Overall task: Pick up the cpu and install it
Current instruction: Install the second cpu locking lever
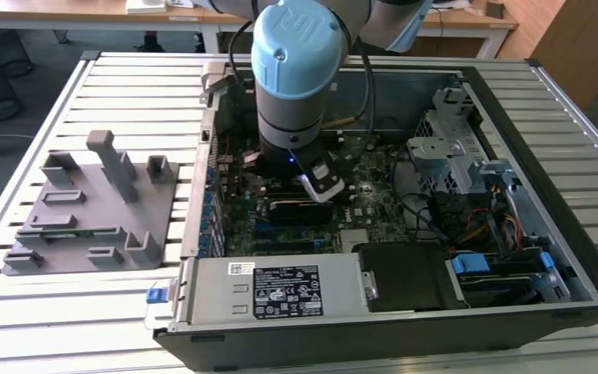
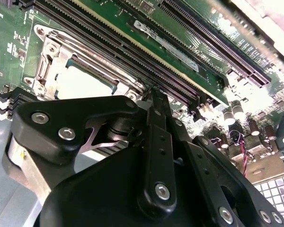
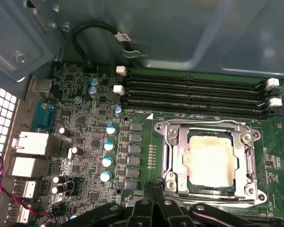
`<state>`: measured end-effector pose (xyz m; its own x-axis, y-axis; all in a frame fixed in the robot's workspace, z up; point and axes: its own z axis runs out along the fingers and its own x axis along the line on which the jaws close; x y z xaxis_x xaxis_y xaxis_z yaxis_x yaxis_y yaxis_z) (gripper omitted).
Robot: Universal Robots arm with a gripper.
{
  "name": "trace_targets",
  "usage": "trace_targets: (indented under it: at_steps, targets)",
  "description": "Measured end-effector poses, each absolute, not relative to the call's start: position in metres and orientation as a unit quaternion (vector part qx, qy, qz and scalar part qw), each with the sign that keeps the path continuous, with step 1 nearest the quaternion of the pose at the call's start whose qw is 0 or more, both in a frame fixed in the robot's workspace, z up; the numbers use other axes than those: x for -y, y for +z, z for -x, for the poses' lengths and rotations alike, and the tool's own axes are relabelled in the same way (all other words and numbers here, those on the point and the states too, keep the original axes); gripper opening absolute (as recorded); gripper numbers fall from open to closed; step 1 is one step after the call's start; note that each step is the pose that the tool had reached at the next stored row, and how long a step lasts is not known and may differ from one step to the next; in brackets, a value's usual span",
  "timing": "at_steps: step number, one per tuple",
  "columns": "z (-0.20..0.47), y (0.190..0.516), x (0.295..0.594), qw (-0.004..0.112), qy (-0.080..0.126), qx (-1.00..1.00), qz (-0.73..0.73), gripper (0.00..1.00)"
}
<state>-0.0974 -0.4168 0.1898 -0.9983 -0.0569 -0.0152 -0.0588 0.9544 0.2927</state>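
**CPU in socket, closed fingers low at the frame: contact risk**

Going by the exterior view's left to right: the grey fixture (image 1: 91,210) sits on the slatted table (image 1: 122,78), close beside the open PC case (image 1: 548,101). My arm (image 1: 293,70) reaches down into the middle of the case, over the motherboard (image 1: 372,167). The drive cage (image 1: 450,148) and loose cables (image 1: 486,222) are towards the exterior view's right, away from the work.

The gripper (image 3: 156,183) looks closed, fingers pressed together and holding nothing. The same shows in the second wrist view (image 2: 154,94). The cpu (image 3: 212,158) lies inside the socket frame (image 3: 168,142), pale top up, and it looks level to me. In the second wrist view the cpu (image 2: 83,82) shows just past the gripper body. The fingertips sit just beside the frame's edge, low over the board.

Risks as I see them:
- Any drop or sideways drift could scrape the fingertips on the frame or the board, because they are so close.
- A knock to the frame might shift the cpu if it is not fully seated. I can't confirm the seating from here.
- The row of capacitors (image 3: 107,146) stands near the fingers, so a swing that way could clip them.
- The memory slots (image 3: 194,94) run beside the frame, and the wide gripper body could catch their clips.
- I can't tell if the frame's latch is locked. If it is not, the cpu is unsecured.
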Motion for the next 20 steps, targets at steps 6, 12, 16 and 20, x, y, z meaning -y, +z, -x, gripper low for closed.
trace_targets:
  at_steps: [6, 12, 16, 20]
  targets:
    - [0.0979, 0.1898, 0.4157, 0.003, 0.149, -0.988, 0.029, 0.11]
    - [0.0982, 0.1898, 0.4142, 0.003, 0.150, -0.988, 0.029, 0.11]
    - [0.0986, 0.1896, 0.4136, 0.003, 0.150, -0.988, 0.029, 0.11]
    - [0.0998, 0.1894, 0.4134, 0.003, 0.150, -0.988, 0.029, 0.11]
